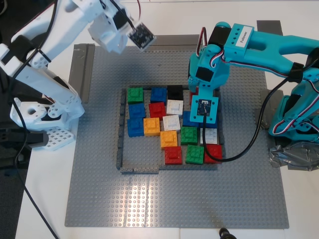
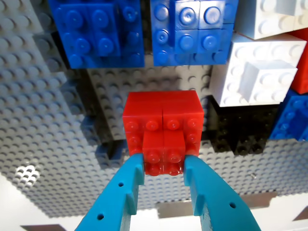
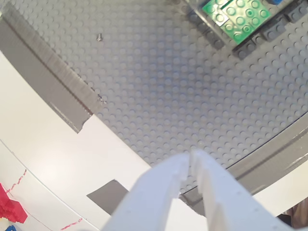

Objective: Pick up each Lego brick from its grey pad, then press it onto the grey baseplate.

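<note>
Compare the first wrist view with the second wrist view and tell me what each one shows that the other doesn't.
Only the first wrist view shows my first end effector closed on a small red brick seated on a larger red brick, with blue bricks and white bricks nearby. Only the second wrist view shows my second end effector shut and holding nothing, a grey pad, a tape strip and a green brick. Both show the grey baseplate.

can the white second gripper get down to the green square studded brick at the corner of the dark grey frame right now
Probably yes. My second gripper hangs shut and empty above bare grey baseplate. Nothing stands between it and the green square studded brick, which shows uncovered at the frame corner. It would need to open first.
</note>
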`<action>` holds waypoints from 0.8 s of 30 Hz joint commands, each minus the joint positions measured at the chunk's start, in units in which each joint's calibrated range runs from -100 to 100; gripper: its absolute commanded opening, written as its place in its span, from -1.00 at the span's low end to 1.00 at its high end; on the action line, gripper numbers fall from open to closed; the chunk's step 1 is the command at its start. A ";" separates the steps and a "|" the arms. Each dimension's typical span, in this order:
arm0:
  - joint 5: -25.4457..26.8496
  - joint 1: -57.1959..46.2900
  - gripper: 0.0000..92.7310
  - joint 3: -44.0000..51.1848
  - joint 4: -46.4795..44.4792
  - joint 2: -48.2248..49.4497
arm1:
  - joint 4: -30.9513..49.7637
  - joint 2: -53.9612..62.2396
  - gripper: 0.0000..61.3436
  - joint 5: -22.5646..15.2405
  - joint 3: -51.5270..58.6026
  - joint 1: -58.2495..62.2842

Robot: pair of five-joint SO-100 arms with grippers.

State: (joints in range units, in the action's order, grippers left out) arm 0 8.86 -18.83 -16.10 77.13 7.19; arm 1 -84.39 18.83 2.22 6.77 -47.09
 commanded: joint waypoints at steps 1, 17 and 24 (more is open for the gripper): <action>-0.58 1.17 -1.00 0.25 -0.89 0.11 | -0.15 -3.72 -0.99 0.58 -9.07 -3.94; -1.36 2.47 -1.00 0.52 -0.89 -1.09 | 8.07 -15.48 -0.99 1.46 -17.38 -12.65; -1.75 2.62 -1.00 1.06 -0.97 -3.32 | 2.46 -21.14 -1.00 1.76 -26.86 -13.81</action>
State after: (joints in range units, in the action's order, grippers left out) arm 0 7.29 -16.61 -16.29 76.43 3.72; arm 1 -80.13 -2.33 3.93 -13.06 -60.55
